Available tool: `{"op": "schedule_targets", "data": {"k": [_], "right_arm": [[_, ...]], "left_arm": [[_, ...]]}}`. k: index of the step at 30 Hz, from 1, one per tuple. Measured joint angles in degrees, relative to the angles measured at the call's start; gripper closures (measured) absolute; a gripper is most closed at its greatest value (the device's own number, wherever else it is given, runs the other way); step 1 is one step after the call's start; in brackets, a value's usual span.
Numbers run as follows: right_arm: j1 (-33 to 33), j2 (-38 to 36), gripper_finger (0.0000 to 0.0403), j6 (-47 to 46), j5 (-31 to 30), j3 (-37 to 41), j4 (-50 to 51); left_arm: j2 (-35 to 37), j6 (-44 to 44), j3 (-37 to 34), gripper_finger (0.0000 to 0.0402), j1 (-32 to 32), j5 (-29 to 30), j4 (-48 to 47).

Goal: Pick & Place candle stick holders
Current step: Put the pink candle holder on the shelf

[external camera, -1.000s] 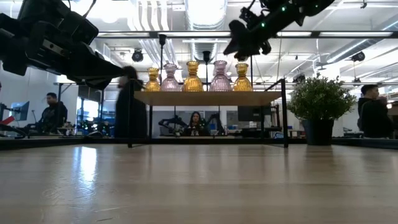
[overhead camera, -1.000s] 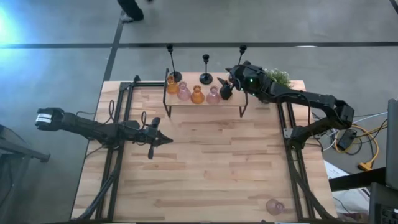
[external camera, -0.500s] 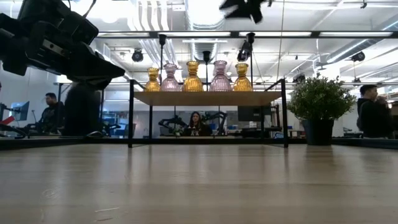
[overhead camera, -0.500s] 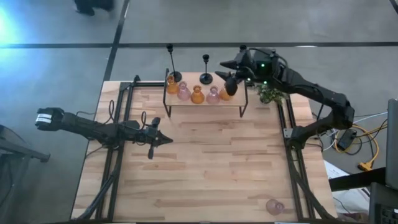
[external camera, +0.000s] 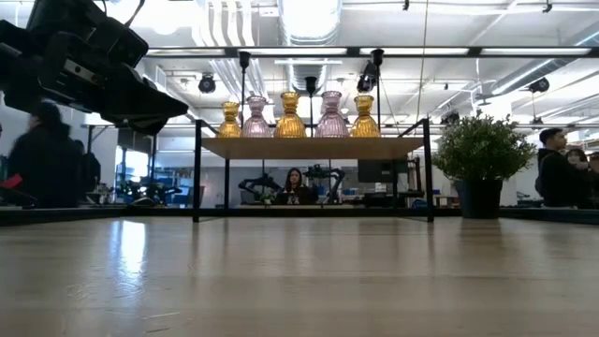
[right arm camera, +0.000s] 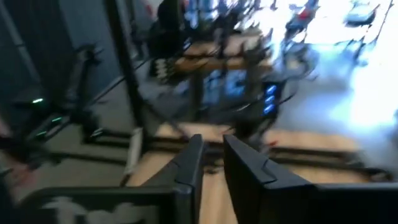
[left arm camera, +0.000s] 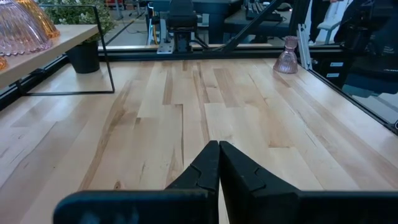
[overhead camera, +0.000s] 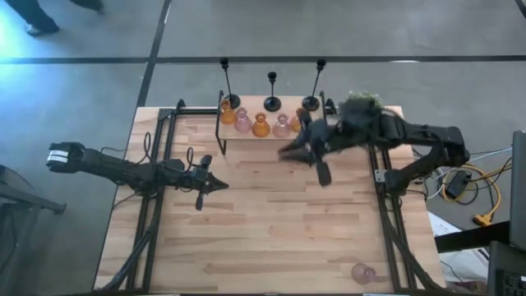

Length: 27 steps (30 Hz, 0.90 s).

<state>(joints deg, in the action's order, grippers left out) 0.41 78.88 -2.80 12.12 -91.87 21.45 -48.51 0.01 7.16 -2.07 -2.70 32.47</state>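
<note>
Three black candle stick holders (overhead camera: pixel 271 90) stand on their round bases along the far side of the wooden shelf (overhead camera: pixel 271 136). Several amber and pink glass ones (external camera: pixel 290 116) stand in a row on the shelf top. One more pink glass holder (overhead camera: pixel 362 272) stands at the table's near right corner. My right gripper (overhead camera: pixel 288 152) hangs blurred above the table just in front of the shelf's right end. Its fingers (right arm camera: pixel 194 163) are a narrow gap apart with nothing between them. My left gripper (left arm camera: pixel 219 149) is shut and empty over the table's left half.
A bushy green plant (overhead camera: pixel 362 100) in a dark pot stands to the right of the shelf. Black frame rails (overhead camera: pixel 156 214) run along the table's left and right sides. Bare wood lies in front of the shelf. People show in the room beyond the table.
My right gripper has left the shelf's right end. It has risen out of the low view and swung toward the table's near edge, and now hangs over the wood in front of the shelf. The holders on the shelf have stayed in place.
</note>
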Motion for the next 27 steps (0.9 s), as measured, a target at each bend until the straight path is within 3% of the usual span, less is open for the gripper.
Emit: {"op": "schedule_targets", "data": {"k": [5, 12, 17, 20, 27], "right_arm": [[8.6, 2.0, 0.0388, -7.2, -2.8, 0.0, 8.2], [20.5, 3.4, 0.0394, -24.2, -3.2, 0.1, 34.6], [33.4, 3.0, 0.0394, -37.4, -2.9, 0.2, 52.7], [41.9, 1.7, 0.0394, -46.0, -3.8, 0.2, 56.2], [58.8, 1.5, 0.0394, -62.4, -13.9, 0.6, 58.3]], "left_arm": [[0.0, 0.0, 0.0, 0.0390, 0.0, 0.0, 0.0], [0.0, 0.0, 0.0, 0.0390, 0.0, 0.0, 0.0], [0.0, 0.0, 0.0, 0.0390, 0.0, 0.0, 0.0], [0.0, 0.0, 0.0, 0.0390, 0.0, 0.0, 0.0], [0.0, 0.0, 0.0, 0.0390, 0.0, 0.0, 0.0]]}}
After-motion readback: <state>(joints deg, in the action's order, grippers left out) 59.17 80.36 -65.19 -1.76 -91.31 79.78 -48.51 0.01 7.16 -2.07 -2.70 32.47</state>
